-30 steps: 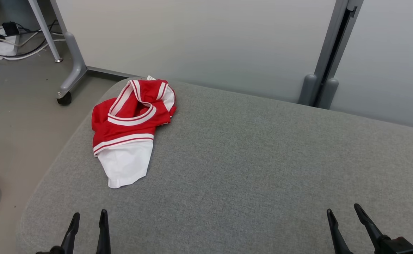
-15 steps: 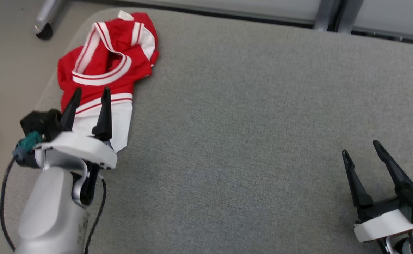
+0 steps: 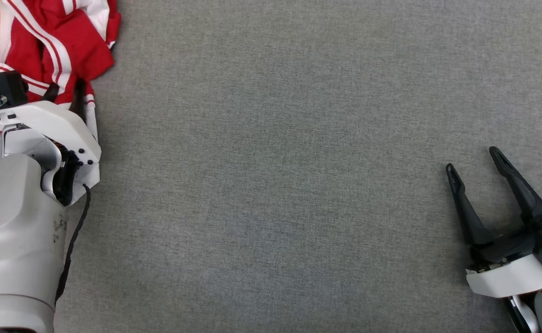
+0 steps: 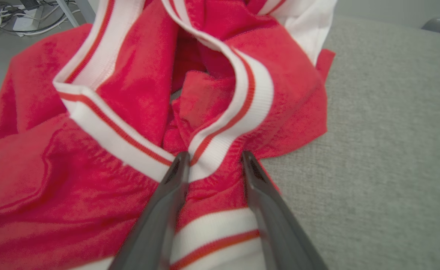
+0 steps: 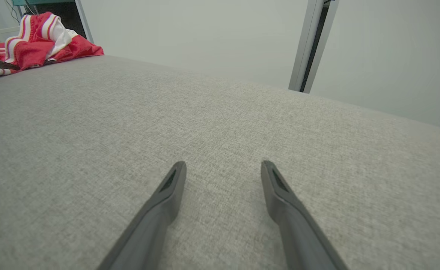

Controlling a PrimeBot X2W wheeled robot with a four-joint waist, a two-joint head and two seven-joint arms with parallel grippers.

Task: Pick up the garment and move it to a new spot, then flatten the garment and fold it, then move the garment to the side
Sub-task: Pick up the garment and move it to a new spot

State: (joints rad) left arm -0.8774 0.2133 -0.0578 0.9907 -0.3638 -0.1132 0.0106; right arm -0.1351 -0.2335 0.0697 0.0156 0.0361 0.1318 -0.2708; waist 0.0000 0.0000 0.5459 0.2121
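Left pincer [image 4: 213, 155] has come forward over the last second from its rest at the near edge of the worktop [image 3: 275, 162]. Half a second ago it was over the white hem of the garment [image 4: 130, 93]. Its tips now press into the crumpled red cloth further in, astride a fold of the white ribbed band. The fingers are spread, a little narrower than the right's, with cloth bunched between them but not yet clearly pinched. The head has also tipped down, so the garment's [image 3: 53, 41] slide toward the top left corner of that view is the camera's doing, not the cloth's. By the look of it the first step, the pick-up, is at the point of closing. Because the fold sits between the tips, a squeeze should catch the band and a layer beneath. Right pincer [image 3: 472, 159] hangs spread and empty over bare cloth, well apart to the right, with the garment [image 5: 36, 33] far off to its left. Nothing lies between the two pincers, so the carry to a new spot looks unobstructed. Beyond the left pincer's tips, past the garment, the worktop ends. There the floor shows cables [image 4: 2, 22] and a frame leg [image 4: 81, 9], so a loose grip near that edge could let the cloth slip off.
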